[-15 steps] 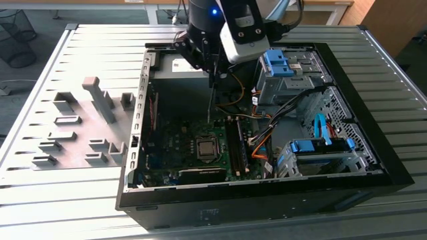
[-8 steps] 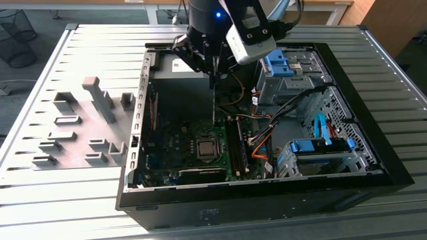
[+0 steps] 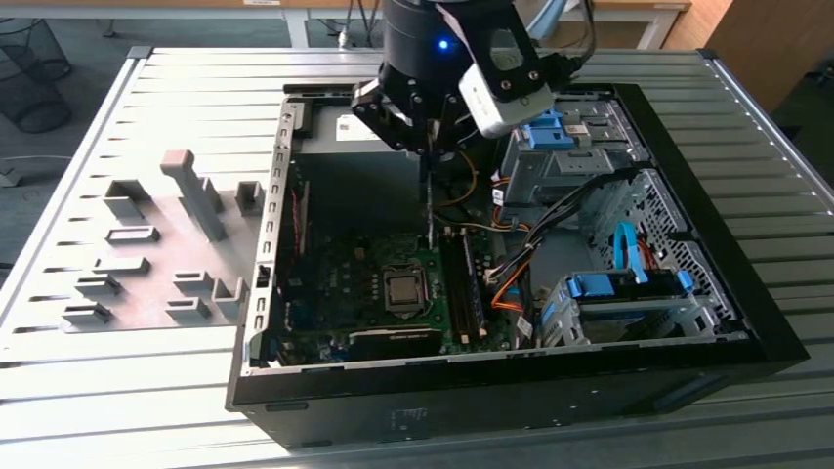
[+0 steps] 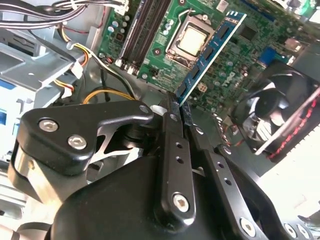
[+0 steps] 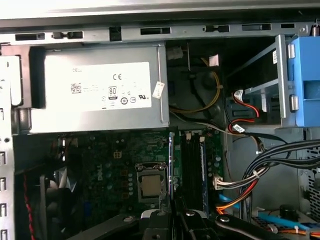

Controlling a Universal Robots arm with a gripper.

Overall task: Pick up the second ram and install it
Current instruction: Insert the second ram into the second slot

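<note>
In the exterior view, the gripper (image 3: pixel 428 147) is hanging over the open computer case (image 3: pixel 729 322), pinching the second ram (image 3: pixel 429 200) upright above the motherboard (image 3: pixel 378 293); its lower end is hard to make out against the dark boards. In the second wrist view, the fingers (image 4: pixel 172 130) are clamping one end of the blue-green strip (image 4: pixel 210 52), hiding that end. In the first wrist view, the strip (image 5: pixel 171 165) is showing edge-on beside the memory slots (image 5: pixel 192 170), where another stick (image 5: pixel 203 170) is sitting.

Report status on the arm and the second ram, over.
Gripper shut on the second ram, held edge-on over the motherboard. Stick hangs above the memory slots, not seated. One stick already slotted. Cable bundle beside slots, not blocking.
</note>
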